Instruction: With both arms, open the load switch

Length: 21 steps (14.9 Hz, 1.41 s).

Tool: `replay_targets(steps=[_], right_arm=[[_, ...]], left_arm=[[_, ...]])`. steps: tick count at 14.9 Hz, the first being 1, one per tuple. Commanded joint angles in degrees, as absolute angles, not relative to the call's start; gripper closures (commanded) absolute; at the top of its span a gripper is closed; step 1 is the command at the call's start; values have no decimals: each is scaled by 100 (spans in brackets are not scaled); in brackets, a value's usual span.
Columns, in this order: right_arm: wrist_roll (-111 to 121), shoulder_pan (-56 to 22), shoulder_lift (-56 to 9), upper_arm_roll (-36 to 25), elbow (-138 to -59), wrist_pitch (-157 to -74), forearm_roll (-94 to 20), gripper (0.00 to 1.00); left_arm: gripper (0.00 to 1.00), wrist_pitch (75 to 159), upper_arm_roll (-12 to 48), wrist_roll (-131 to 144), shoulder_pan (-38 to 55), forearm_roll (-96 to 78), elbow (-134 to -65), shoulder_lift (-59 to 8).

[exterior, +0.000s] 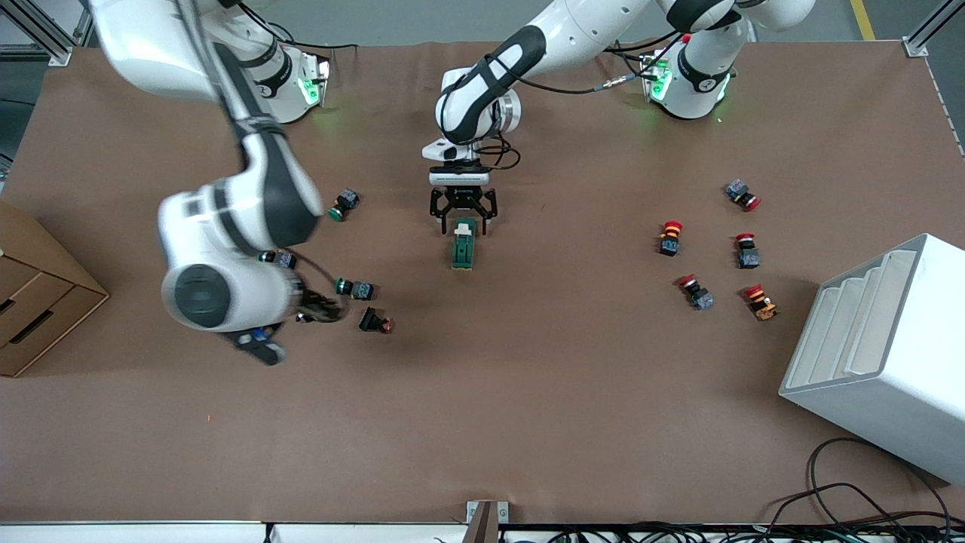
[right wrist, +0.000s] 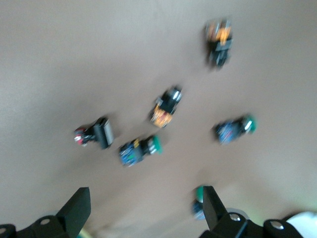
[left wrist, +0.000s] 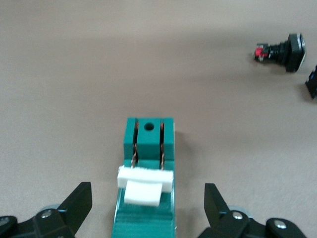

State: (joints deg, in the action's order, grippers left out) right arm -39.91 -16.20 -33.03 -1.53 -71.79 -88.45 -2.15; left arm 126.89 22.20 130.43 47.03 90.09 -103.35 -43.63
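The load switch [exterior: 463, 245] is a dark green block lying in the middle of the table, with its white sliding piece [left wrist: 145, 183] at the end toward the robots' bases. My left gripper [exterior: 463, 225] is low over that end and open, one finger [left wrist: 79, 203] on each side of the switch [left wrist: 148, 141] with a gap to it. The right arm [exterior: 226, 249] hangs over the green push-buttons toward its end of the table. My right gripper [right wrist: 144, 206] is open, with only bare table between its fingers.
Green-capped push-buttons [exterior: 354, 287] [exterior: 345, 204] and a black one with a red cap [exterior: 375, 322] lie by the right arm. Several red push-buttons [exterior: 670, 237] lie toward the left arm's end, beside a white rack [exterior: 882, 347]. A cardboard box [exterior: 38, 294] sits at the right arm's end.
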Motion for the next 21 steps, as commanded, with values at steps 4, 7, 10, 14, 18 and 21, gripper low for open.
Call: replay_targets(steps=[4,7,10,14,18,21], right_arm=[[-1507,-916,-2532,-26,-7576,-8754,413,0],[-522,-450,-2304,-26,-7594,-8675,413,0],[-159,-195,-2023,-26,-7550,-8605,422,0],[676,219,-1793,-35,-7515,-8315,448,0],[659,299,-1793,-26,-7462,-8253,448,0],[624,255,-1811,-26,-7357,-8139,475,0]], left_arm=[[0,12674,2241,12228,4571,7887,-10380,-3561],[0,12674,2241,11463,4378,7025,-10275,-3183],[0,12674,2241,10910,3983,6243,-9994,-2980],[0,12167,2241,9671,3438,4907,-9143,-2892],[0,11313,2224,8651,2876,3729,-8097,-2892],[0,10812,2250,8149,2445,3279,-7665,-2839]])
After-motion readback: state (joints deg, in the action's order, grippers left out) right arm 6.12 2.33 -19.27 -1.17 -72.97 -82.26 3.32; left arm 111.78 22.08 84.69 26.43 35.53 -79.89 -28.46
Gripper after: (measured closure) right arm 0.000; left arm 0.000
